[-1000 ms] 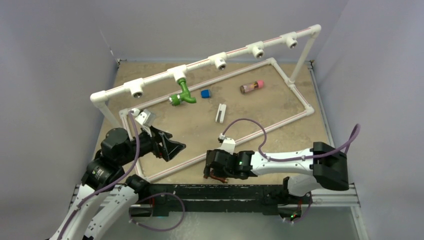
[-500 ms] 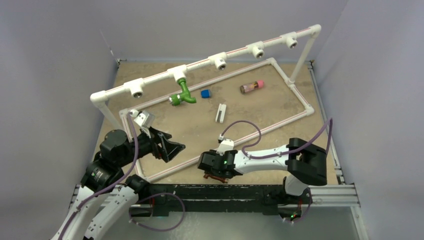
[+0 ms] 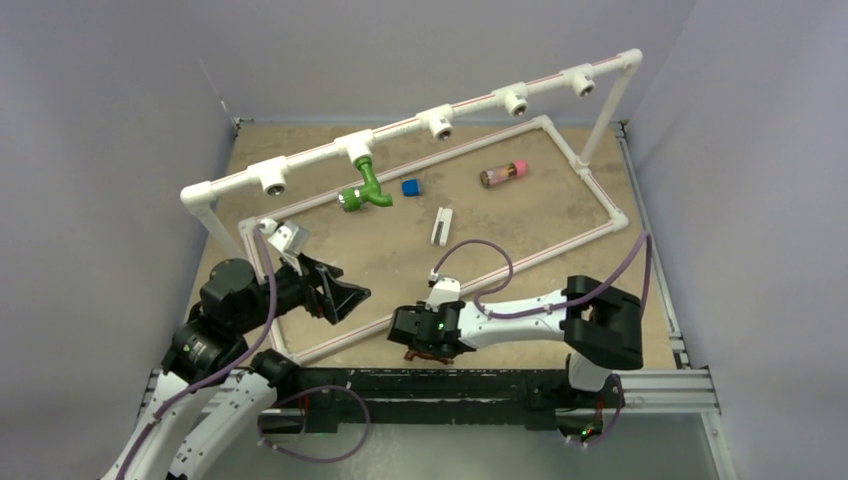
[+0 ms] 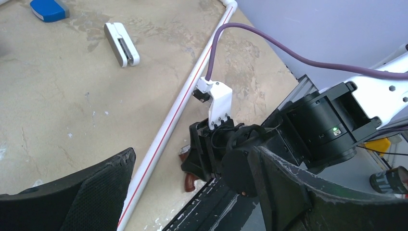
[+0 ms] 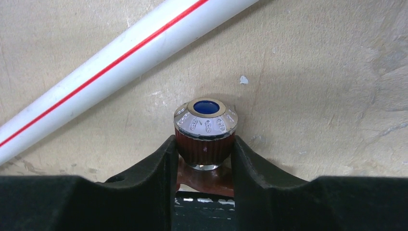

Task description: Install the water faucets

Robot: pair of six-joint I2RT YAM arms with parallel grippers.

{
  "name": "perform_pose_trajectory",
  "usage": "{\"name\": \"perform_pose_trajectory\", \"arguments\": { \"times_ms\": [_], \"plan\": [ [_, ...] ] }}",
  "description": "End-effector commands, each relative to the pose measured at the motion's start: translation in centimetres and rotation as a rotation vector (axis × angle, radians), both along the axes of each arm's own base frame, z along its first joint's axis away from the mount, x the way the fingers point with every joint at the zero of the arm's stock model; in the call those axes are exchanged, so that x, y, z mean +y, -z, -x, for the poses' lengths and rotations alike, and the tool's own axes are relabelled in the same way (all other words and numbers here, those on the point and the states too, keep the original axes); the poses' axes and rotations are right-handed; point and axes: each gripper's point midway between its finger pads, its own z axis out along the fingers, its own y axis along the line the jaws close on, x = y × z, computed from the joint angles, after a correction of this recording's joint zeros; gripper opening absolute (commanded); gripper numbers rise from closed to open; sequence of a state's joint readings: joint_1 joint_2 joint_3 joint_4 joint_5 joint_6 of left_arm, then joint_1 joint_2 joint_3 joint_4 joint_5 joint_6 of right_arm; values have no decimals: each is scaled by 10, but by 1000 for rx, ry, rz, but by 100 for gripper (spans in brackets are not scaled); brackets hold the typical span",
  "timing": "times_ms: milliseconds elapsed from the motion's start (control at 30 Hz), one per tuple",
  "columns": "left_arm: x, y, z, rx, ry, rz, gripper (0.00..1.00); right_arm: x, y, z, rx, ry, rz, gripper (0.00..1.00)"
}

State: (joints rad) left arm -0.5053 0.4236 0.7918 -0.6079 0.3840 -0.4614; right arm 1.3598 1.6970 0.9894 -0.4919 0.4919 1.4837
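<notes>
Two faucets: one gripped by the right jaws, one well away from both arms.
Right jaws: nearly closed, clamped on the reddish-brown faucet (image 5: 206, 127), with the pads (image 5: 156, 168) on either side just below its silver, blue-centred round end.
Past the tips: the round end sticks out over the table (image 5: 327, 72), near a red-striped white pipe (image 5: 120, 57).
Left jaws: spread wide and empty, facing the right jaws.
Far off: green faucet (image 3: 364, 190) under a tee fitting (image 3: 357, 148) of the raised rail.

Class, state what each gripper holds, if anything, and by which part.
Right gripper clamps the reddish-brown faucet by its neck just under the silver cap; left gripper holds nothing.
</notes>
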Motion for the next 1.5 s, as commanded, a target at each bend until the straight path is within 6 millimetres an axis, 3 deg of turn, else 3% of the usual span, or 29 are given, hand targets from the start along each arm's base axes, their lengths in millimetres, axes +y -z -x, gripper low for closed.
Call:
{"name": "perform_pose_trajectory", "arguments": {
  "times_ms": [0, 300, 500, 833, 1200, 1467],
  "plan": [
    [-1, -1, -5, 8, -15, 8, 88, -4, -23, -1, -49, -58, -6, 0],
    [-4, -7, 0, 79, -10, 23, 88, 20, -116, -4, -227, -324, -281, 0],
    [-2, 4, 1, 177, -52, 38, 88, 33, -179, 14, -403, -616, -505, 0],
    [-5, 23, 4, 369, -100, 64, 88, 32, -252, 52, -783, -1078, -697, 0],
    [-35, 14, 24, 479, 96, 185, 87, 20, -285, 118, -1229, -1657, -782, 0],
    [-56, -1, 63, 562, 427, 251, 86, 26, -285, 149, -1328, -2013, -769, 0]
  ]
}}
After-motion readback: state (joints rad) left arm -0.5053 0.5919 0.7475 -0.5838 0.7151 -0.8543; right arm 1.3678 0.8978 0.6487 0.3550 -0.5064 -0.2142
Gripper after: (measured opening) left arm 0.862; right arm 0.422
